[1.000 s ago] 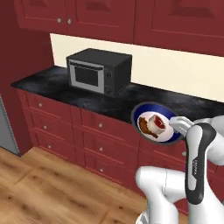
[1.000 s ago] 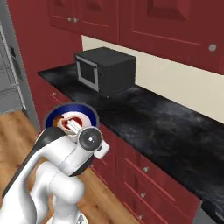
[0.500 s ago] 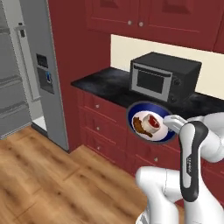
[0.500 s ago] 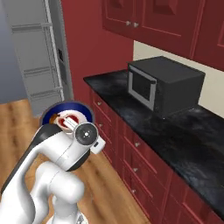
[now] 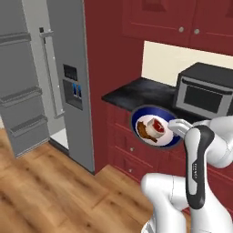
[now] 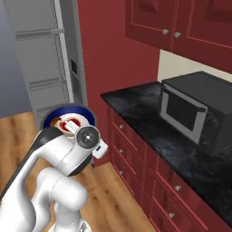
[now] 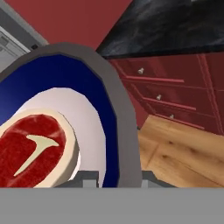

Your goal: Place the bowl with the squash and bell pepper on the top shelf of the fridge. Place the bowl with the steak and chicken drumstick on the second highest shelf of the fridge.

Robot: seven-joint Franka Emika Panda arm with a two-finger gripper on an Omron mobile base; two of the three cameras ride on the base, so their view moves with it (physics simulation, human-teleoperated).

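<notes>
No readable text, labels, brands or numbers anywhere. Small blue-lit panel on the fridge door (image 5: 73, 87) too blurred to read. Microwave (image 5: 204, 93) front plain, without legible markings.

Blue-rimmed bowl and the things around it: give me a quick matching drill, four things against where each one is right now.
Things:
1. steak
2. microwave
3. blue-rimmed bowl
4. fridge

Places:
A. on the black counter
B. held up at its rim by the gripper, in front of the red drawers
C. standing on the wood floor at the end of the red cabinets
D. lying inside the bowl beside the chicken drumstick

Pairs: 1-D, 2-A, 3-B, 4-C
</notes>
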